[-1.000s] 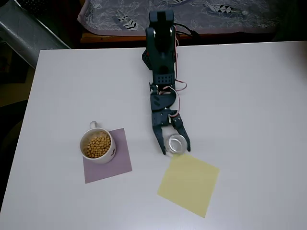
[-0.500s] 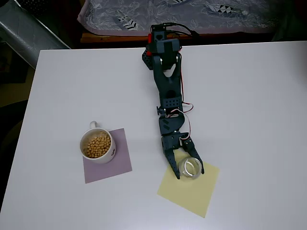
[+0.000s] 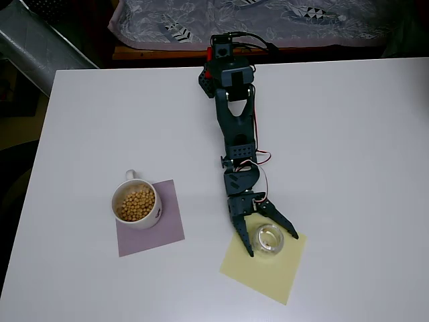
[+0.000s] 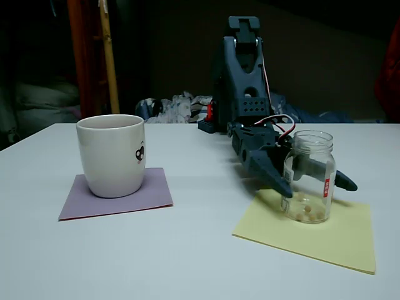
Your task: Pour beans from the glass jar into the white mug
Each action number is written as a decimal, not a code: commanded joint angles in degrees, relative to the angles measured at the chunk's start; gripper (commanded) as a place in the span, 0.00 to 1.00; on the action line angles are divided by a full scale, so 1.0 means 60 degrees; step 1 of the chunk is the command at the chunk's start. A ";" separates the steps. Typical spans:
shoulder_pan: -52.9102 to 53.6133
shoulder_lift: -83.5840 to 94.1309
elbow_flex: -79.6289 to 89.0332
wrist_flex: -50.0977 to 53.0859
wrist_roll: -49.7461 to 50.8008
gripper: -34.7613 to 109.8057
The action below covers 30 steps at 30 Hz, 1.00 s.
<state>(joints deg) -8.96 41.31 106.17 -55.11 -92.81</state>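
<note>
The white mug stands upright on a purple sheet, holding many tan beans; its dark mark faces the camera in the fixed view. The glass jar stands upright on a yellow sheet, with only a few beans on its bottom. My gripper is open, its two fingers spread on either side of the jar and low over the sheet; the gripper in the fixed view reaches in from behind the jar.
The dark arm stretches from its base at the table's far edge down the middle. The white table has bare room to the right and left. A patterned cloth lies beyond the far edge.
The gripper carried the jar from beside the yellow sheet onto it, toward the picture's lower right. Its fingers have now spread open around the standing jar.
</note>
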 commanded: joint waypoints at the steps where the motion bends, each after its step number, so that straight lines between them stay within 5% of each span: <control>1: -0.0015 0.0835 0.0293 -0.0264 0.0176 0.59; 11: 0.0220 0.6064 0.3984 -0.0249 0.2095 0.52; 23: 0.1348 1.2686 0.9258 -0.0176 0.6768 0.36; 27: 0.1729 1.5146 1.0620 0.1553 0.7852 0.38; 30: 0.1992 1.7988 1.1235 0.4556 0.8789 0.38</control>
<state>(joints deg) 1.67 132.80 171.12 -41.92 -43.77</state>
